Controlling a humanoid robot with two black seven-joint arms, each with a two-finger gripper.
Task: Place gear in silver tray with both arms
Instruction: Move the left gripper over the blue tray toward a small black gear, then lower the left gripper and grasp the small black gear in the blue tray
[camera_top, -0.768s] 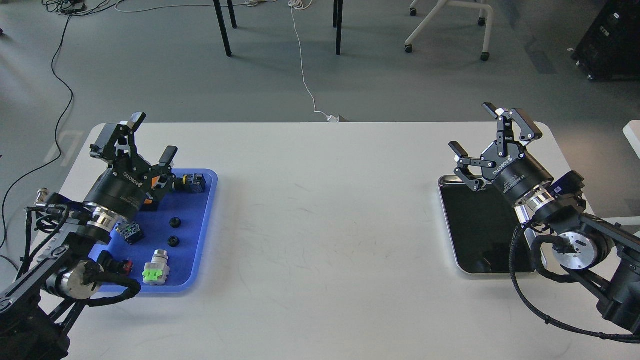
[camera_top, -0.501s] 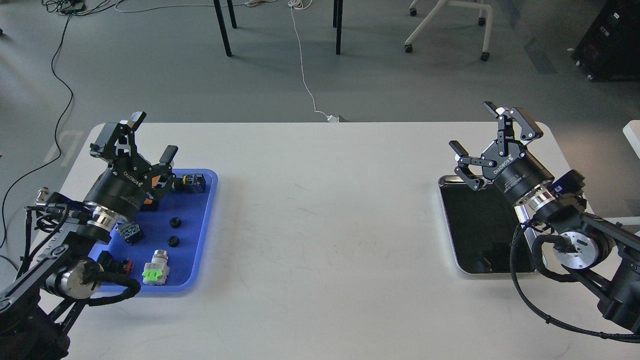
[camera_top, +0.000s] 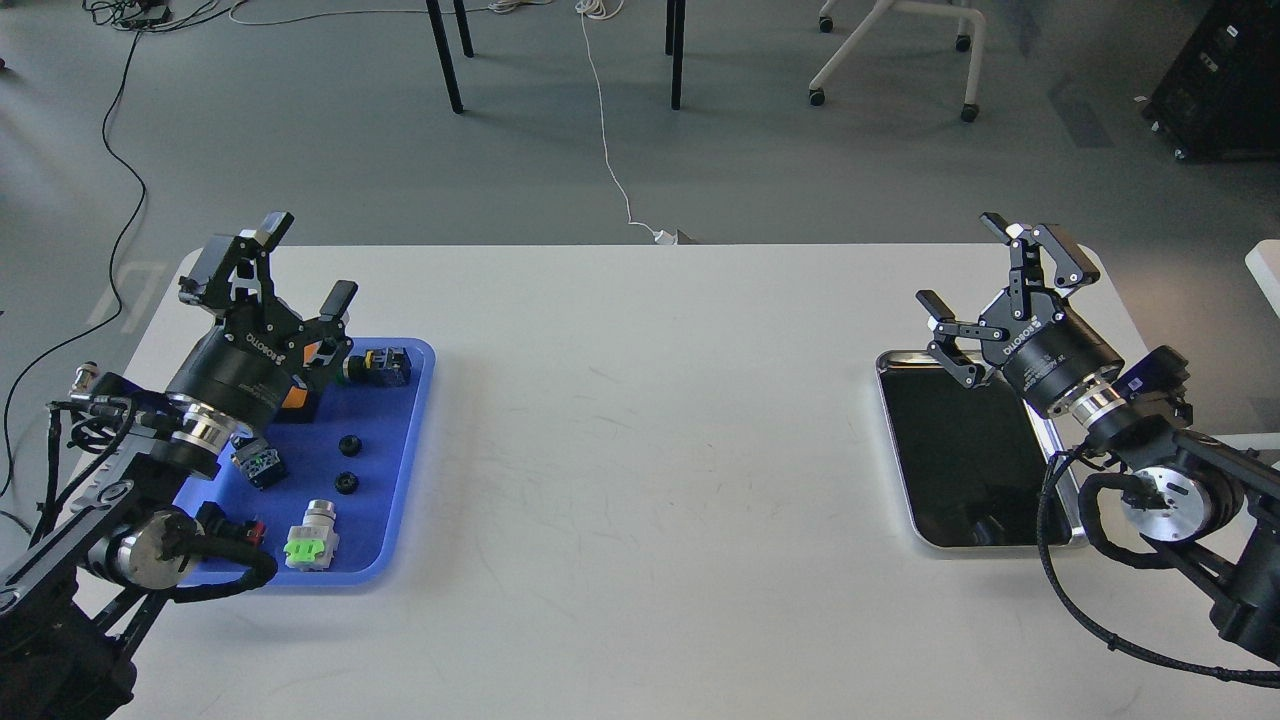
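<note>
Two hands: both spread, holding nothing
left hand (camera_top: 292, 262): over blue tray (camera_top: 405, 470), 9 o'clock
right hand (camera_top: 1000, 277): above silver tray (camera_top: 897, 440), 3 o'clock

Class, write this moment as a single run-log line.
left gripper: open, empty, above blue tray | right gripper: open, empty, by silver tray | silver tray: empty | gears: in blue tray

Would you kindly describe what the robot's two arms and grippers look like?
Both arms are black and jointed. The left gripper and right gripper each have two black linkage fingers on a round black body with white lettering, a shiny silver wrist ring behind, silver joint discs, and black braided cables looping alongside.
</note>
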